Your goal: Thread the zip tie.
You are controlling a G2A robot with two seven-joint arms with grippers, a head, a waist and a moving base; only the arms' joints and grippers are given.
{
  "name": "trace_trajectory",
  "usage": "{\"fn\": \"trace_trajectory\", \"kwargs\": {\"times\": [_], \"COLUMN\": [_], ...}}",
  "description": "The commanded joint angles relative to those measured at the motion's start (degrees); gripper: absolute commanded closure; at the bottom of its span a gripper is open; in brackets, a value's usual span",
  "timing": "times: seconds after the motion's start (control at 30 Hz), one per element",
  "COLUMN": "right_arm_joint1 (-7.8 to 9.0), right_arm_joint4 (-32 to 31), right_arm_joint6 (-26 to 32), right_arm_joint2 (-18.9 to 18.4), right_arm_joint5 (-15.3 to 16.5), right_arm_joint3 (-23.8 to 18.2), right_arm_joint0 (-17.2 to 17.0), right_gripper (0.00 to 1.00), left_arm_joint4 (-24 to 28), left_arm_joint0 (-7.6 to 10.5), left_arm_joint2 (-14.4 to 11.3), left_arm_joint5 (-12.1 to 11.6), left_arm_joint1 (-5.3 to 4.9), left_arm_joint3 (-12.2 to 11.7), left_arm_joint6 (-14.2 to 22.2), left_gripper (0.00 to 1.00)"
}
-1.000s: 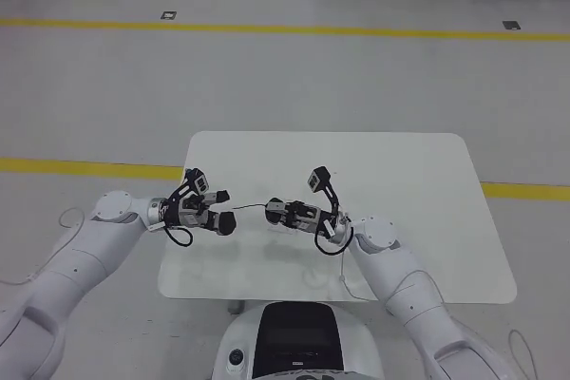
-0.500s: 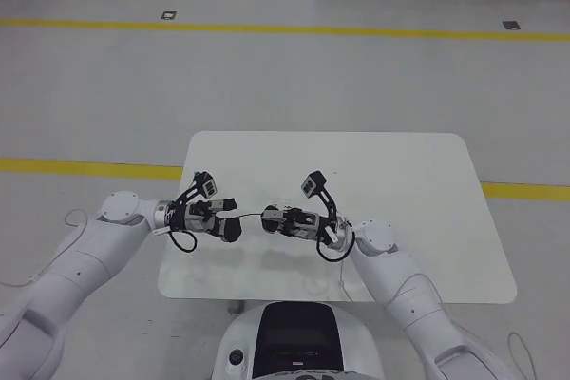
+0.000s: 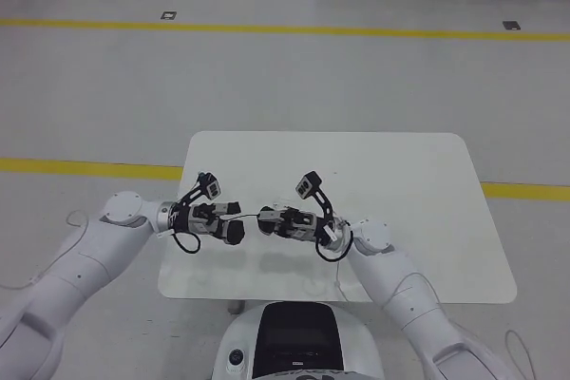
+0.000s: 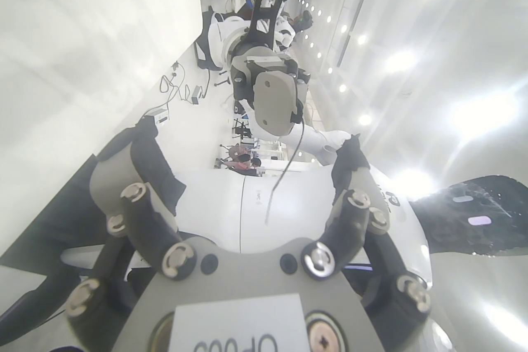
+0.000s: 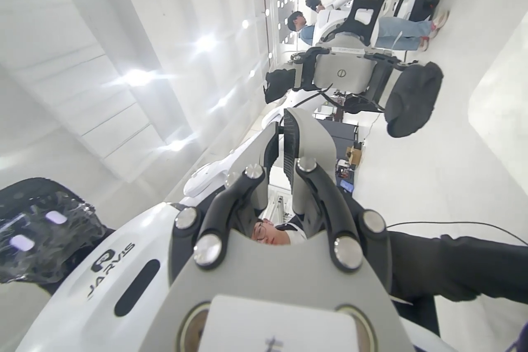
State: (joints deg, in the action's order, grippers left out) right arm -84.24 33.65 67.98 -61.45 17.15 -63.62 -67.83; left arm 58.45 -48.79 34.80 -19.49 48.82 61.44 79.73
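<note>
Above the table (image 3: 408, 171), toward its near left corner, the two claws face each other, close together. The right gripper (image 4: 274, 104) is clamped on the zip tie (image 4: 268, 209), whose thin free tail reaches out between the spread-apart fingers of the left gripper (image 3: 234, 231) and touches neither. The strap looks thin and bent, so a closing pinch could miss it or knock it sideways. The tie's head is too small to make out.
</note>
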Motion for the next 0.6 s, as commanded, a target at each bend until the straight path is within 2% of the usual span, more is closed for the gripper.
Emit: {"fn": "trace_trajectory", "kwargs": {"times": [0.0,0.07,0.23,0.57], "right_arm_joint1": [0.02,0.0,-0.09,0.02], "right_arm_joint4": [1.5,2.2,2.8,2.9], "right_arm_joint6": [1.5,2.2,2.4,0.9], "right_arm_joint2": [0.1,0.5,1.4,2.3], "right_arm_joint5": [-0.3,-0.4,-0.3,0.8], "right_arm_joint3": [0.5,1.2,2.2,2.7], "right_arm_joint0": [0.3,0.7,1.6,1.9], "right_gripper": [1.0,1.0,1.0,1.0], "left_arm_joint4": [-0.3,0.7,1.2,3.1], "left_arm_joint0": [-0.33,-0.92,-1.65,-2.49], "left_arm_joint2": [0.3,0.5,0.4,0.6], "left_arm_joint5": [0.0,0.0,0.0,0.0], "left_arm_joint1": [-0.17,-0.29,-0.92,-2.01], "left_arm_joint3": [0.6,2.4,5.3,8.1], "left_arm_joint6": [-0.1,-0.1,-0.1,-0.1], "left_gripper": [0.0,0.0,0.0,0.0]}}
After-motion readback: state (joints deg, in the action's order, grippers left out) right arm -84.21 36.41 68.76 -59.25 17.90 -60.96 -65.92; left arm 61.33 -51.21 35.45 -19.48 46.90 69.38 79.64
